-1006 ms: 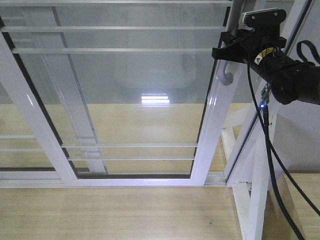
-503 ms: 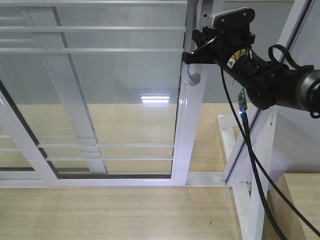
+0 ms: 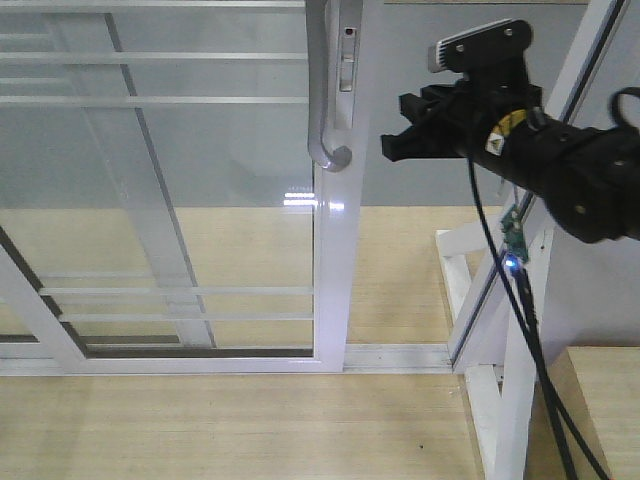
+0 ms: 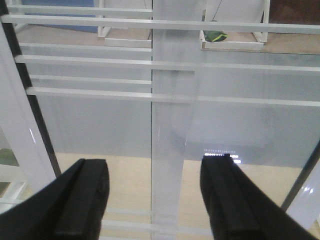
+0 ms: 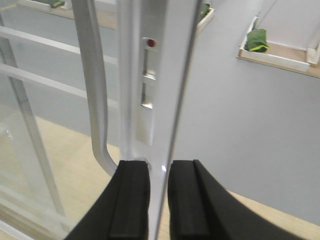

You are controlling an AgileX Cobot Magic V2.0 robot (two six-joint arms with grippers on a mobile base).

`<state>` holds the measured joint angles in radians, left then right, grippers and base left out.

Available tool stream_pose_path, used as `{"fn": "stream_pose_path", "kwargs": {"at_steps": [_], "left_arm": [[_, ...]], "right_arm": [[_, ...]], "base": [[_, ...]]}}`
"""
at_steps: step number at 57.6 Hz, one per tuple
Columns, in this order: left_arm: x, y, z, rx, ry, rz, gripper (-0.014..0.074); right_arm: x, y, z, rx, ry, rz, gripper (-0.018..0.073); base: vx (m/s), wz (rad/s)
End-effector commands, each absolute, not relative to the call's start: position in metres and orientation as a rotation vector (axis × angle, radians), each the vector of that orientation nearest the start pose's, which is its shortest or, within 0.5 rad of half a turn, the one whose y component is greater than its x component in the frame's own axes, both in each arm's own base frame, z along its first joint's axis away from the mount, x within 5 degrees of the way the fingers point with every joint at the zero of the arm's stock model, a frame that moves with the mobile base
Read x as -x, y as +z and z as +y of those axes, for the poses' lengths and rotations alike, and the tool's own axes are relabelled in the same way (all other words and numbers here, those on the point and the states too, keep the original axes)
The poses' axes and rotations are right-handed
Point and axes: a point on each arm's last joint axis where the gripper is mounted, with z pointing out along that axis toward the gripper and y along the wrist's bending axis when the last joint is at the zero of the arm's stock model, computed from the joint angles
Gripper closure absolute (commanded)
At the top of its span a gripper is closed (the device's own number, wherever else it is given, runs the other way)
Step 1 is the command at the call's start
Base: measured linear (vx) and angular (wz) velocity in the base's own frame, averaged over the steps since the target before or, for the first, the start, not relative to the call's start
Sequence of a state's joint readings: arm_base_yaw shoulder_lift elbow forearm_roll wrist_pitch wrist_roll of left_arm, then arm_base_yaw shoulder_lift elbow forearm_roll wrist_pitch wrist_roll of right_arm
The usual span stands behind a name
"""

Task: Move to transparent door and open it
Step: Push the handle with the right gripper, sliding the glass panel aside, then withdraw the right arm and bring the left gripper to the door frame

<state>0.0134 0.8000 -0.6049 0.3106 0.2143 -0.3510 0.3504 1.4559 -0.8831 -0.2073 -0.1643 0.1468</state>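
Observation:
The transparent door (image 3: pixel 200 180), glass in a white frame with thin horizontal bars, stands slid to the left. Its right stile is at mid-frame and carries the curved silvery handle (image 3: pixel 320 100). My right gripper (image 3: pixel 392 140) hovers just right of the stile, apart from it, at handle height. In the right wrist view it (image 5: pixel 159 170) is shut to a narrow slit on nothing, with the handle (image 5: pixel 92 100) and stile (image 5: pixel 150 75) beyond. My left gripper (image 4: pixel 152 170) is open and empty, facing barred glass (image 4: pixel 90 115); it does not show in the front view.
A white slanted post frame (image 3: pixel 520 330) stands at the right with black cables (image 3: pixel 535 330) hanging along it. The floor track (image 3: pixel 400 355) runs across the wooden floor (image 3: pixel 250 420). A grey wall (image 3: pixel 420 190) shows through the opening. A wooden box (image 3: pixel 600 400) sits at lower right.
The door has slid well to the left. My right gripper, which was at the handle, moved left with it and now sits apart, right of the stile.

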Motion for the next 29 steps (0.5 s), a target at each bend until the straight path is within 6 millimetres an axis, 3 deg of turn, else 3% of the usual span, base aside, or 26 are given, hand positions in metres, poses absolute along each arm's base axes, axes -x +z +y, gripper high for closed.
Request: {"fn": "stream_pose_path", "kwargs": {"at_steps": [1,7,15,29], "left_arm": [[-0.182,0.332,0.004,0.068,-0.005,1.777,0.0074],[-0.195,0.331,-0.005,0.017,-0.055,1.731,0.0074],[-0.211,0.328,-0.025,-0.074,-0.150,1.673,0.0074],[-0.238,0.304,-0.072,-0.238,-0.325,1.663,0.0074]], "right_arm": [[-0.269,0.327,0.100,0.377,0.235,1.720,0.0330],[-0.231,0.340,0.084,0.364,0.213,1.729,0.0330],[-0.189,0.340,0.064,0.353,0.159,1.837,0.0328],[-0.148,0.346,0.045,0.321,0.111,1.927,0.0328]], "base": [[0.00,0.00],[0.00,0.00],[0.00,0.00],[0.00,0.00]]}}
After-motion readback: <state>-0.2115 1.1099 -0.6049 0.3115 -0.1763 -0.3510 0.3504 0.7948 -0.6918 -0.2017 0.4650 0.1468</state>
